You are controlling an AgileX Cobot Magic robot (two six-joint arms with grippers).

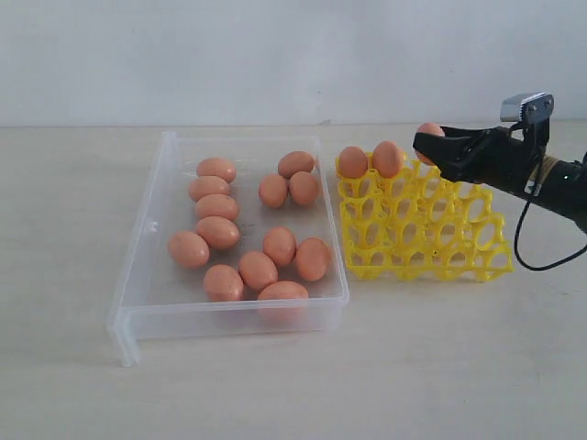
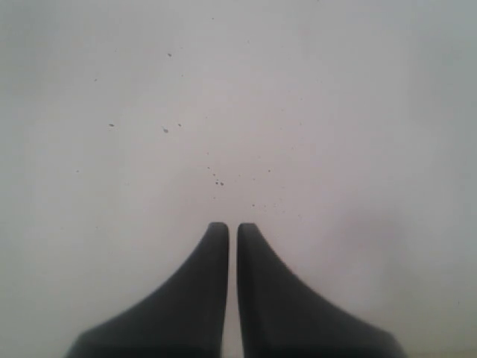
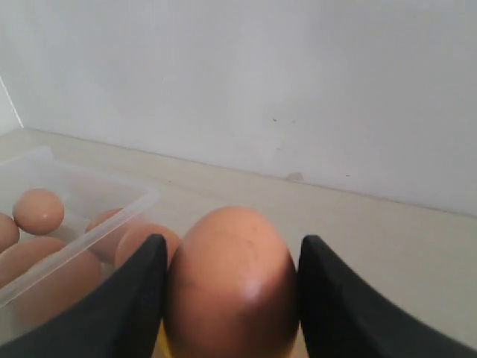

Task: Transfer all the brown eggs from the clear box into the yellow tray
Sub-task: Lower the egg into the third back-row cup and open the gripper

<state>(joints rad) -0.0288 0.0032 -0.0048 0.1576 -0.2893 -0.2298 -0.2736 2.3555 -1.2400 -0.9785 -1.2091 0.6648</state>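
Jaws of the right gripper clasped a brown egg by its sides, upright at the back row of the yellow tray, just beside two seated eggs, apparently so that it would settle end-on into the next free cup. Those of the left gripper were pressed together on nothing, facing a blank wall clear of the work. Thirteen brown eggs lay loose in the clear box beside the tray.

Clear box, centre left: thirteen loose brown eggs lying on its floor. Yellow tray, centre right: two eggs upright in the back row; third egg clamped in right tool beside them.
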